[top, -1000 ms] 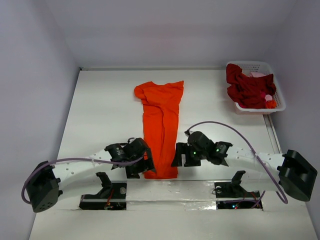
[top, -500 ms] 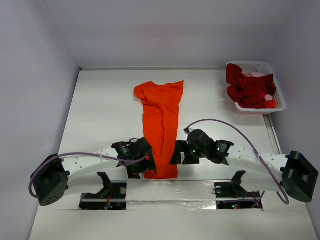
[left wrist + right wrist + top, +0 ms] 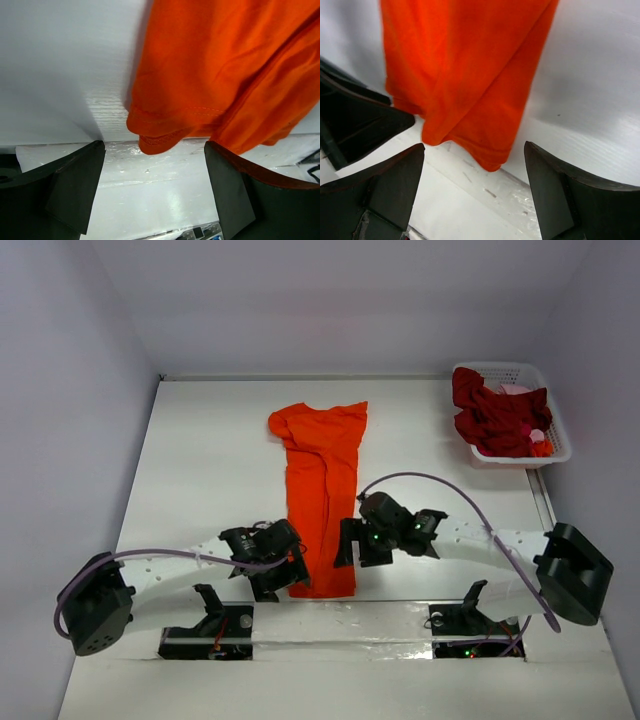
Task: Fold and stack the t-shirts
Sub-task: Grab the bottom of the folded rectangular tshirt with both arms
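Orange t-shirt (image 3: pixel 322 490): soft matt cloth with a stitched hem at its near edge.
Dark red t-shirts (image 3: pixel 495 418): matt cloth, crumpled.
Basket (image 3: pixel 497 368): white plastic lattice.
Table (image 3: pixel 210 470): white and smooth with a faint sheen. Its near strip is glossier and scuffed.
Left gripper (image 3: pixel 155 146) fingers (image 3: pixel 70 185) and right gripper (image 3: pixel 474 146) fingers (image 3: pixel 560 195): matt black, plastic-looking.

White left arm (image 3: pixel 165 572) and right arm (image 3: pixel 490 540), black joints (image 3: pixel 95 605), looping purple cables (image 3: pixel 440 485), tiny green lights (image 3: pixel 388 537), black wedge fingers (image 3: pixel 70 185)
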`<state>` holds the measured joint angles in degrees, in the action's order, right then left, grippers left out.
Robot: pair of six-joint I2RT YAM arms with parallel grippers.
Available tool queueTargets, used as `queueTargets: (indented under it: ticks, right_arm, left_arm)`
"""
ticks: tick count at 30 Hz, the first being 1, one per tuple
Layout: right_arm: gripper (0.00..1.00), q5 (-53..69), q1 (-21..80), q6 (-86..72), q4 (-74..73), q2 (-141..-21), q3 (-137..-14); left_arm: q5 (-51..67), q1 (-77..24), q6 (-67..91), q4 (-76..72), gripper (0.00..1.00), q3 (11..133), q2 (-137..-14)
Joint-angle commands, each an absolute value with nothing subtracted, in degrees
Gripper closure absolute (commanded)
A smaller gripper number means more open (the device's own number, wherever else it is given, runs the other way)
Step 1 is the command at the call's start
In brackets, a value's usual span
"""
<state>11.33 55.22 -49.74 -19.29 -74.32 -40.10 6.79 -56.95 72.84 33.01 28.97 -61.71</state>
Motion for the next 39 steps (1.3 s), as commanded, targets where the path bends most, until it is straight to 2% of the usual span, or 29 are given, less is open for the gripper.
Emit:
queueTargets:
  ticks: [1, 13, 21, 27, 29, 33, 34, 37, 39]
  right_arm:
    - [0.14, 10.55, 55.81, -48.25, -20.22, -76.55, -41.84]
    - [0.14, 11.69, 57.65, -52.91, -11.69, -79.27, -33.31]
    - [0.14, 9.58, 64.59, -54.49, -13.89, -82.18, -35.42]
    - [0.14, 9.23, 64.60, -55.72, -13.54, -80.78, -34.19]
    - [0.14, 9.23, 64.60, -56.16, -13.27, -80.07, -33.66]
    - [0.14, 8.09, 64.60, -57.21, -14.23, -78.05, -33.05]
    - [0.14, 7.39, 64.60, -57.39, -14.85, -77.18, -32.96]
    - [0.16, 6.59, 64.60, -58.01, -15.73, -75.77, -32.87]
    - [0.17, 5.81, 64.60, -58.53, -16.34, -75.32, -32.87]
  left_arm:
    - [5.19, -57.22, 72.87, 33.75, 0.22, 31.46, -64.24]
    - [4.48, -57.22, 74.71, 34.01, 0.22, 31.20, -64.16]
    - [3.52, -57.22, 74.53, 34.28, 0.22, 32.43, -65.48]
    - [2.90, -57.22, 74.97, 33.67, 0.23, 31.73, -65.48]
    - [2.90, -57.22, 74.97, 33.40, 0.26, 31.47, -65.65]
    - [3.60, -57.22, 74.36, 32.08, 0.48, 31.46, -66.53]
    - [3.60, -57.22, 74.27, 31.99, 0.58, 31.64, -66.88]
    - [3.52, -57.22, 74.09, 31.90, 0.66, 31.82, -66.88]
    - [3.52, -57.22, 74.00, 31.90, 0.66, 31.90, -66.97]
